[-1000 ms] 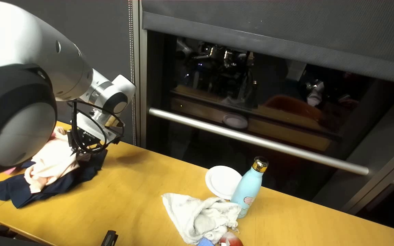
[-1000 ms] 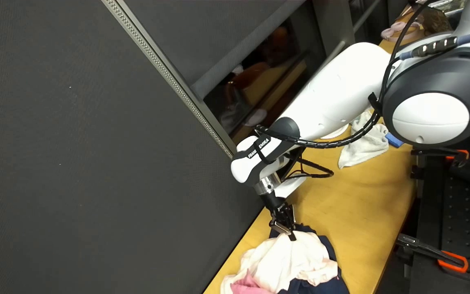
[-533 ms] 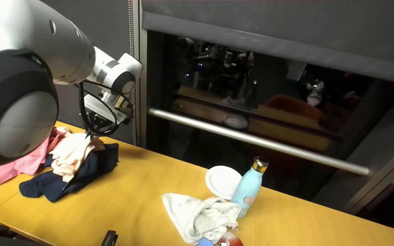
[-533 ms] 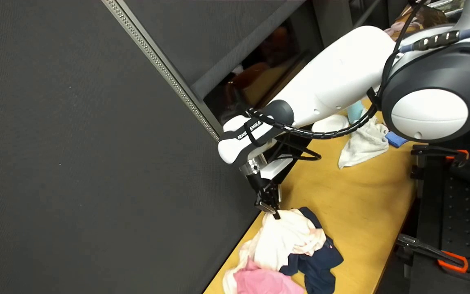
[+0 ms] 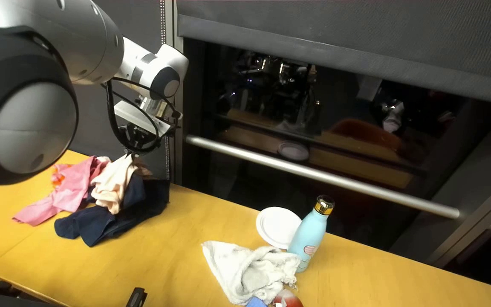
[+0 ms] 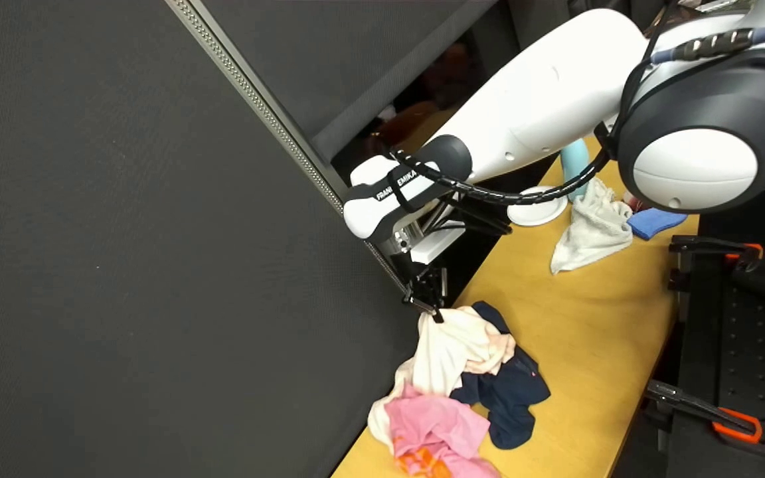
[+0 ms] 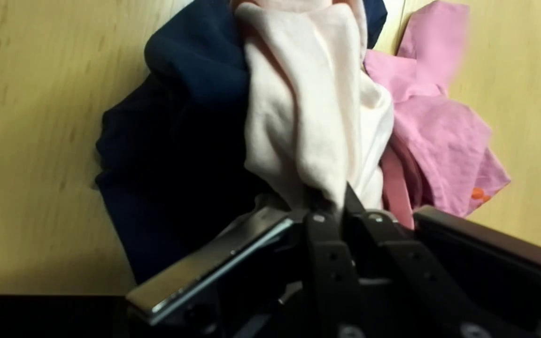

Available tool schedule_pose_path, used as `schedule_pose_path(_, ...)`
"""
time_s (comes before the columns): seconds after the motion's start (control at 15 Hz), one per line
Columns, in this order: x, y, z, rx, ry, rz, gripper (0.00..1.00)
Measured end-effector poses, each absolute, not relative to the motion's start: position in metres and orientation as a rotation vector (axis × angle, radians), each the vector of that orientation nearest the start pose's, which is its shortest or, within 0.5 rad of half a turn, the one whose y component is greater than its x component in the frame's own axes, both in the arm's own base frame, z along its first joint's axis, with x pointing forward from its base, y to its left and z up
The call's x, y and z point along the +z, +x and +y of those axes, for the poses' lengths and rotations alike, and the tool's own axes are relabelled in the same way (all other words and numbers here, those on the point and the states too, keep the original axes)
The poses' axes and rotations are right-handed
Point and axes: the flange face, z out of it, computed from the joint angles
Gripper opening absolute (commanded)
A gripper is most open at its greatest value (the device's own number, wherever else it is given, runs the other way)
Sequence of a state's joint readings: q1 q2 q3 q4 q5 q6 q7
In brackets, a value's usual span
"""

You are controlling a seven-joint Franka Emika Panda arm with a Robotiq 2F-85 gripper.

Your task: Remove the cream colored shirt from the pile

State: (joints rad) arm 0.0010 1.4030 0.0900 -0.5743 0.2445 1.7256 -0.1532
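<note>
The cream shirt (image 5: 113, 181) rises in folds from the pile to my gripper (image 5: 134, 156) in an exterior view. In the wrist view my fingertips (image 7: 338, 202) are closed on a fold of the cream shirt (image 7: 305, 94). In an exterior view the shirt (image 6: 445, 345) hangs from the gripper (image 6: 437, 317) and its lower part lies against the other clothes. The navy garment (image 5: 94, 226) lies under and beside it. The pink garment (image 5: 70, 183), with an orange print, lies against its other side. Whether the garments are tangled is hidden.
The pile lies on a wooden table (image 5: 173, 256) near the window wall. A white towel (image 5: 254, 270), a white plate (image 5: 276, 226), a light blue bottle (image 5: 309, 238) and a blue cloth (image 6: 655, 222) are farther along the table. Black clamps (image 6: 701, 406) sit at the table edge.
My gripper has moved up and along the table toward the bottle end, still holding the cream shirt. The navy and pink garments have slid along the table with it.
</note>
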Motion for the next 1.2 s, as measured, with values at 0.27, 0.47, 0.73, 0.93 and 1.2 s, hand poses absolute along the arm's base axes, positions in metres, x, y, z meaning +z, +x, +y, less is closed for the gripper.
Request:
schedule_pose_path(0.27, 0.131, 0.777, 0.031, 0.294, -2.836, -0.080, 0.02)
schedule_pose_path(0.47, 0.148, 0.781, 0.019, 0.272, -2.867, -0.037, 0.02)
schedule_pose_path(0.73, 0.169, 0.783, 0.007, 0.267, -2.901, 0.039, 0.02)
schedule_pose_path(0.93, 0.185, 0.779, 0.001, 0.295, -2.921, 0.118, 0.02)
schedule_pose_path(1.2, 0.203, 0.766, -0.002, 0.359, -2.945, 0.244, 0.02)
